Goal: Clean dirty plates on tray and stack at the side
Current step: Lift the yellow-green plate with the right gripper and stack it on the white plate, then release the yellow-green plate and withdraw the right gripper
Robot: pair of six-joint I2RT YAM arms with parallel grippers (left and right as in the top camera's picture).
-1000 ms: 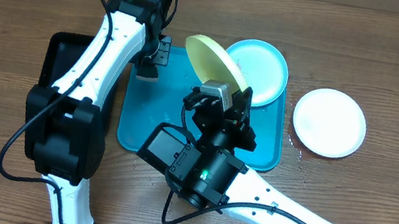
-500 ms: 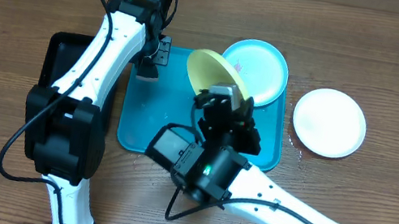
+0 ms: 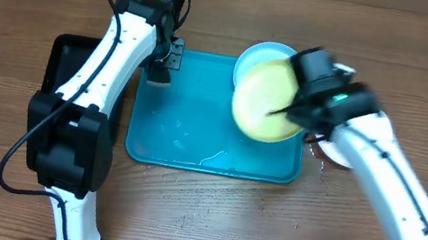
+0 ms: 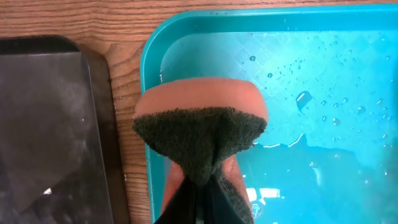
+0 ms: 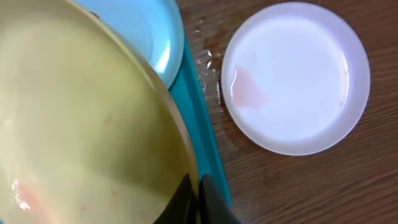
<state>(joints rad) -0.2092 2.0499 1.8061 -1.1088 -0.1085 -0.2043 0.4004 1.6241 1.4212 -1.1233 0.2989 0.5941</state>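
The turquoise tray (image 3: 187, 124) lies at mid-table, wet. My right gripper (image 3: 291, 109) is shut on the rim of the yellow-green plate (image 3: 261, 104) and holds it tilted over the tray's right end, above the pale blue plate (image 3: 253, 56). In the right wrist view the jaws (image 5: 198, 193) pinch the yellow-green plate's (image 5: 81, 124) edge, with the blue plate (image 5: 152, 31) behind it. The white plate (image 5: 295, 78) lies on the wood right of the tray and has a faint pink smear. My left gripper (image 4: 199, 199) is shut on an orange-and-green sponge (image 4: 200, 118) over the tray's left end.
A black tray (image 3: 64, 67) lies left of the turquoise tray and also shows in the left wrist view (image 4: 50, 137). Water pools on the turquoise tray (image 3: 216, 157), and drops lie on the wood beside the white plate (image 5: 208, 59).
My right arm has swung from the front middle to the right, carrying the yellow-green plate over the tray's right end. The tray's middle is now uncovered. The left arm has not moved.
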